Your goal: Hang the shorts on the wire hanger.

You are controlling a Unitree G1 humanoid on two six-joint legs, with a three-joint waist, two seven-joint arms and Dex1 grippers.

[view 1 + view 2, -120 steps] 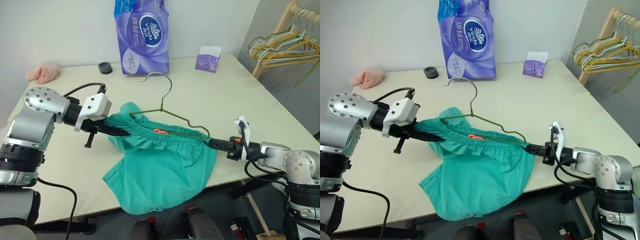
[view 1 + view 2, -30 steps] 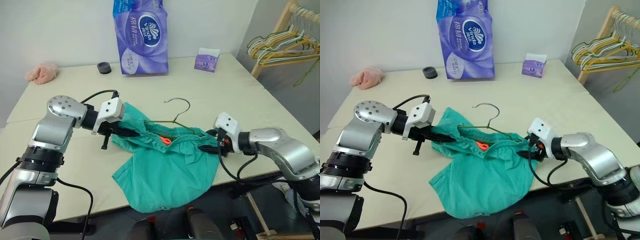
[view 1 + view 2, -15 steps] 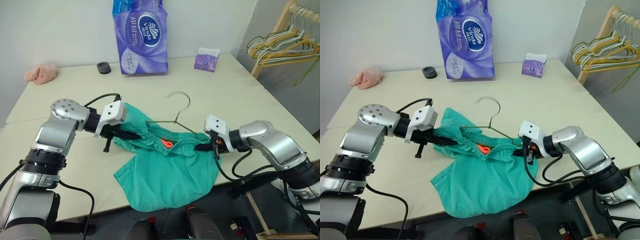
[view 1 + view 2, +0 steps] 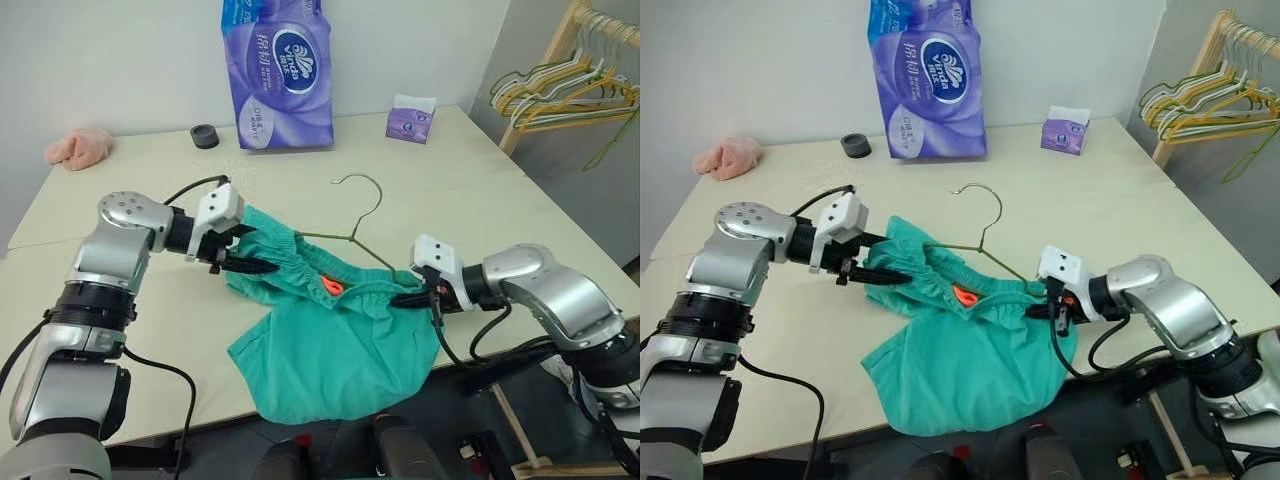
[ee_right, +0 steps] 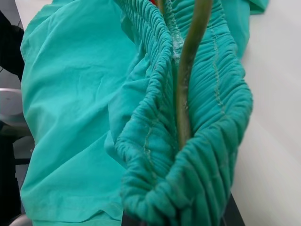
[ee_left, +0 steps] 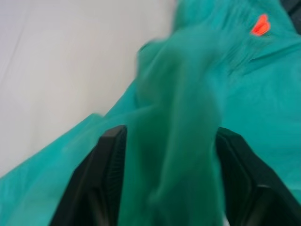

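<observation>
The teal shorts (image 4: 330,340) lie at the table's front edge, legs drooping over it, an orange tag (image 4: 328,286) at the waistband. The wire hanger (image 4: 352,237) runs inside the waistband, its hook sticking up above the table behind. My left gripper (image 4: 250,262) is at the waistband's left end, open, with cloth (image 6: 183,117) draped between its fingers (image 6: 106,169). My right gripper (image 4: 405,297) is shut on the waistband's right end. In the right wrist view the gathered band (image 5: 155,70) bunches around the wire (image 5: 186,80).
At the back of the table stand a tall purple tissue pack (image 4: 278,70), a small purple box (image 4: 411,120), a black roll (image 4: 204,135) and a pink cloth (image 4: 78,147). A wooden rack of hangers (image 4: 560,85) stands off the table's far right.
My left gripper's fingers have spread apart at the waistband's left end. My right gripper is shut on the right end and has moved in a little toward the middle of the table.
</observation>
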